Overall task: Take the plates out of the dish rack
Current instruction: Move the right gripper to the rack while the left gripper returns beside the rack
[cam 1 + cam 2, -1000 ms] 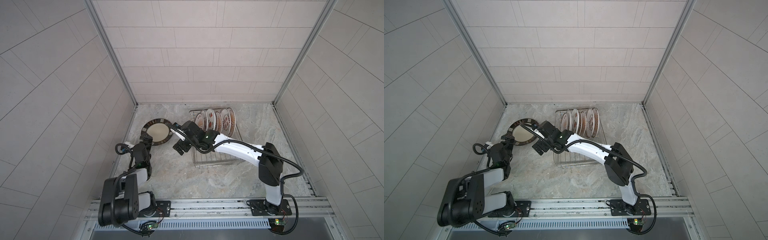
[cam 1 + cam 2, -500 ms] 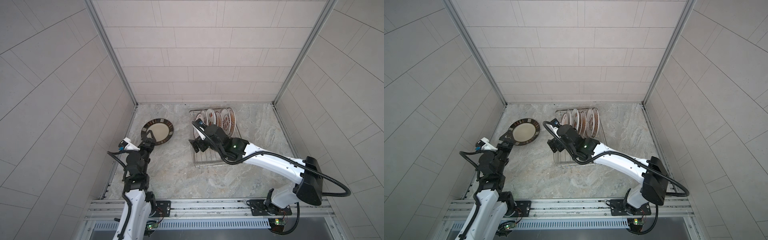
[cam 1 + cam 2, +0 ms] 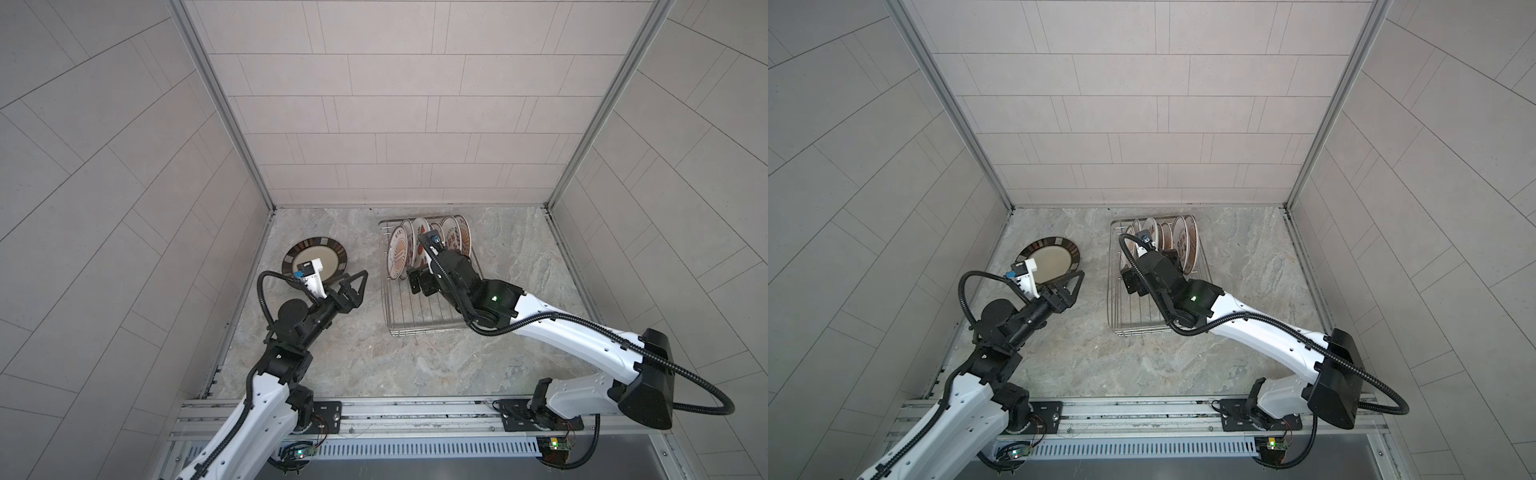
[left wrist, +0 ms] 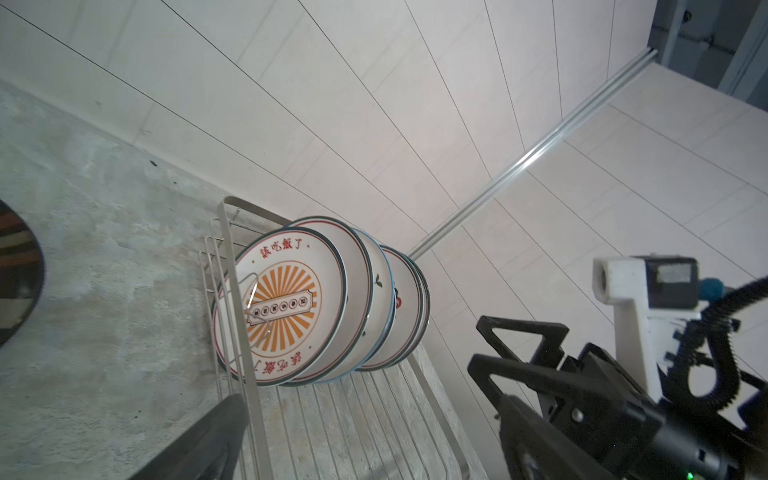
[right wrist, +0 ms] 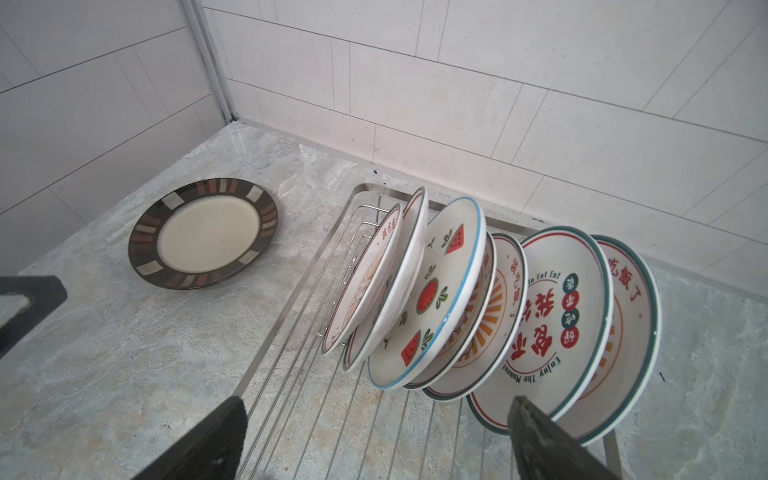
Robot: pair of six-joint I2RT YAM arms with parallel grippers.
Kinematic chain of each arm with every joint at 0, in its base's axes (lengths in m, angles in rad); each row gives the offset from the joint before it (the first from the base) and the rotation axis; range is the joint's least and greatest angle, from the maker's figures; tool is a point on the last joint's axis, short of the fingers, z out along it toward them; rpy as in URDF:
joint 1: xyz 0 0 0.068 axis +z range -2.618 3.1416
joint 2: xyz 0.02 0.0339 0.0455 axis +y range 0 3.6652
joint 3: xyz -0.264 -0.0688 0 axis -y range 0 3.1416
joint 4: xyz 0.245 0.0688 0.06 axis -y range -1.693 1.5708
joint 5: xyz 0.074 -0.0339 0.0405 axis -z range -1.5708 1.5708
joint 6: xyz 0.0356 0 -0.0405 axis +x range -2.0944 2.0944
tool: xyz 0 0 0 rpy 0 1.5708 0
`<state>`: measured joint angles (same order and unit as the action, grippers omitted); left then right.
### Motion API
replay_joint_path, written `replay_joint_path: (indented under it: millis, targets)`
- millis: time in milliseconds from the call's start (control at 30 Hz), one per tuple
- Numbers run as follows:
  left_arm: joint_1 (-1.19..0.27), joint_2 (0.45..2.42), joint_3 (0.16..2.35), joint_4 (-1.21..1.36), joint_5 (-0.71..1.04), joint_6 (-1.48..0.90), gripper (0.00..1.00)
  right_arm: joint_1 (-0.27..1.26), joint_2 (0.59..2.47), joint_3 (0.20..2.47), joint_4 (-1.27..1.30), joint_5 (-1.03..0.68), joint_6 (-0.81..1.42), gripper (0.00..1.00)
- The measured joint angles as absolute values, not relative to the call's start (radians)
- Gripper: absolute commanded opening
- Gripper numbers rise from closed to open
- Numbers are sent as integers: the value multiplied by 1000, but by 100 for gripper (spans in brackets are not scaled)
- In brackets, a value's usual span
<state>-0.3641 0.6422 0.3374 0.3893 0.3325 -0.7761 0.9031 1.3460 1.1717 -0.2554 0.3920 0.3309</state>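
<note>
Right wrist view: plates show watermelon and red-character prints, too small to read in both top views
Plates: at least six upright in rack; one brown plate flat on table, left of rack
Left claw: wide open, empty, near brown plate
Right claw: wide open, empty, over rack
Room: grey marbled table, pale tiled walls

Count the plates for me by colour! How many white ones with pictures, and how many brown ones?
White plates with pictures, standing in the dish rack: 7 (they overlap, so this is my best count)
Brown-rimmed plate, flat on the table: 1
Total: 8 plates
</note>
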Motion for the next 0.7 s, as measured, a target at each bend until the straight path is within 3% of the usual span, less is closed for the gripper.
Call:
replay_joint_path:
  millis: [100,333,533,700]
  targets:
    - [-442,697,344,398,318,-740,100,856,1340,1152,-244,374,363,92]
    - [-570,730,353,414,238,-669,100,707,1320,1122,-236,272,413,64]
    - [-606,833,382,457,219,-650,100,684,1371,1179,-239,224,413,61]
    - [-621,905,397,471,206,-634,100,675,1457,1267,-255,200,408,50]
